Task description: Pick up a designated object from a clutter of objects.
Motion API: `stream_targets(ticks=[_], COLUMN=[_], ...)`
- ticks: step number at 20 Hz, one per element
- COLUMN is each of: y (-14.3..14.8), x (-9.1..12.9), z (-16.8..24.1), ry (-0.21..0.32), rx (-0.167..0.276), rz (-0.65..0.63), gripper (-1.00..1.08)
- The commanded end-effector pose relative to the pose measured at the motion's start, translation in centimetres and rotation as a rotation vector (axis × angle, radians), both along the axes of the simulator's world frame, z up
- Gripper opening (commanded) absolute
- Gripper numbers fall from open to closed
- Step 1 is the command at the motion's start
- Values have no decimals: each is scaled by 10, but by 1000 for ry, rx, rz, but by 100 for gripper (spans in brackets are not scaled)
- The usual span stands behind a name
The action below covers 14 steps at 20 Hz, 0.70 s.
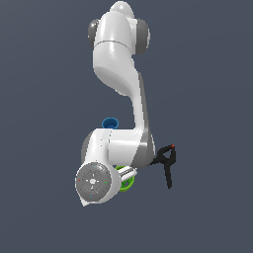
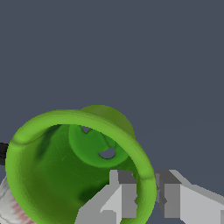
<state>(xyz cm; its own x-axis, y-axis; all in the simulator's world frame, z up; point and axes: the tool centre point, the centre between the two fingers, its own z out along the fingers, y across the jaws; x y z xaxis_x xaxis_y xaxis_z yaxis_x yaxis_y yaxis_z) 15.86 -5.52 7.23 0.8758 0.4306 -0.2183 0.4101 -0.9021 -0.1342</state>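
Flat slate-grey desk [image 1: 39,123] is filling the background of both views, featureless apart from the small cluster under the arm. Nearest the wrist camera, the gripper [image 2: 146,197] is straddling the rim of the green cup [image 2: 57,175]: one finger is sitting inside the mouth, the other outside, and the jaws are looking closed onto the cup wall, pinching it. The cup is lying tilted, its open mouth facing the camera and its base showing deep inside. Just behind the cup's edge, a sliver of the white baseball [image 2: 11,208] is peeking out, touching or nearly touching it. In the exterior view, the arm is covering most of the cup, leaving only a green arc visible; the black clamp [image 1: 168,165] is resting just beside the arm on the exterior view's right, and the blue cup [image 1: 109,122] is standing farther back. The grasp seems to be the step in hand; next, a straight, steady lift is needed, clearing the baseball and clamp.
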Motion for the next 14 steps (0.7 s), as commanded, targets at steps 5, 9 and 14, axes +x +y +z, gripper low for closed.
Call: stream_targets(ticks=[5,9,14], y=[-7,-15,-33], x=[-6,-14,-30], z=[12,28,59], ry=[-1,-1,-1], rx=[0,0,0], rz=[0,0,-1], gripper=[-100,-100,-100])
